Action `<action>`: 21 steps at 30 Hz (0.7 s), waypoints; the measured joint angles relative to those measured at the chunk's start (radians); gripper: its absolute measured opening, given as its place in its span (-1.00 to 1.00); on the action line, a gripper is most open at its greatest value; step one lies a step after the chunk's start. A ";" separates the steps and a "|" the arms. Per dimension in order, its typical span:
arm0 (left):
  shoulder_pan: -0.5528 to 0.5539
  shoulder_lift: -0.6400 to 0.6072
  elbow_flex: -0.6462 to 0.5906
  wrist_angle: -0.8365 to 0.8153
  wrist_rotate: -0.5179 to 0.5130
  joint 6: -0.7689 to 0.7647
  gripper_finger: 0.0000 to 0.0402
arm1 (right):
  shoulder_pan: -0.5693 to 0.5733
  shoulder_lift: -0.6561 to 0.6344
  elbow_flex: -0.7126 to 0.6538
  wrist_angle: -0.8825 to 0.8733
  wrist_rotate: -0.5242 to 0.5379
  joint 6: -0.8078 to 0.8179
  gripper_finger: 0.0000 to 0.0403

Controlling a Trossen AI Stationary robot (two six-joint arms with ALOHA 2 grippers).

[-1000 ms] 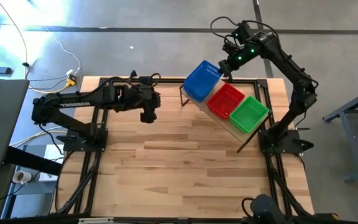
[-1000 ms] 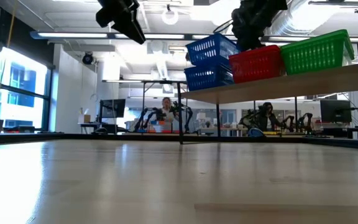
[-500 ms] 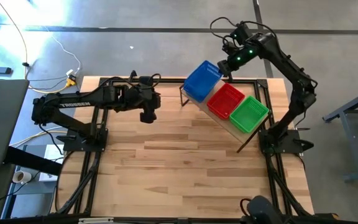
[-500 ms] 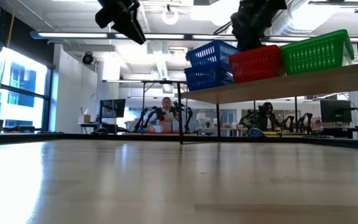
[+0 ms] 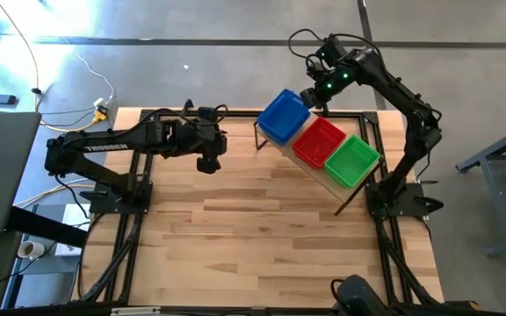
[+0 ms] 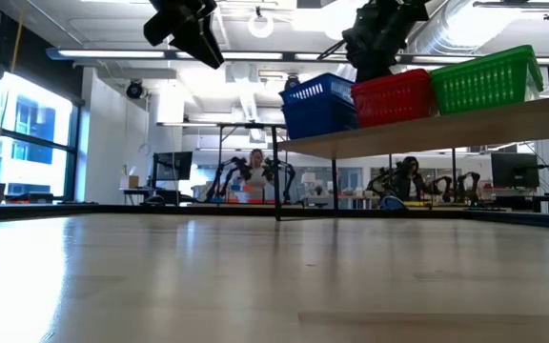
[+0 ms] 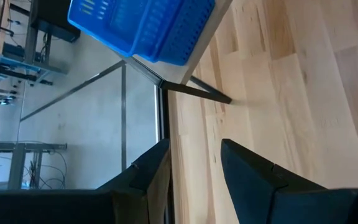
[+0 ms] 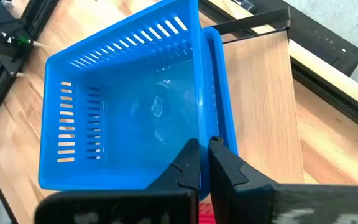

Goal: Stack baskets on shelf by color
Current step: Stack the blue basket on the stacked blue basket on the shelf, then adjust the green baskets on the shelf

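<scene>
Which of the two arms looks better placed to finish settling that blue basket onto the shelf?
The right one, likely. Its gripper is shut on the rim of the top blue basket, right over the shelf. The left gripper hangs open over the table, away from the shelf, holding nothing.

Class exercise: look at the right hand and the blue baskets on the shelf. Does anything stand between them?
Nothing visible does. The right hand, shut, sits right at the rim of the top blue basket, nested in a lower blue basket on the shelf.
</scene>
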 joint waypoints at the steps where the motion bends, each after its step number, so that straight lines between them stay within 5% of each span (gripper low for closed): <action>1: 0.000 0.000 0.000 0.000 0.000 0.002 -0.34 | 0.000 0.000 0.000 -0.001 0.001 0.004 -1.00; 6: 0.000 0.000 0.000 -0.003 0.000 0.003 -0.34 | 0.000 0.000 0.000 -0.003 0.003 0.007 -0.93; 15: 0.000 0.000 0.000 -0.007 0.000 0.003 -0.34 | -0.001 0.000 0.000 -0.005 0.079 0.022 -0.49; 21: 0.000 0.000 0.000 -0.008 -0.001 0.011 -0.34 | -0.004 -0.021 0.000 -0.003 0.096 0.043 -0.42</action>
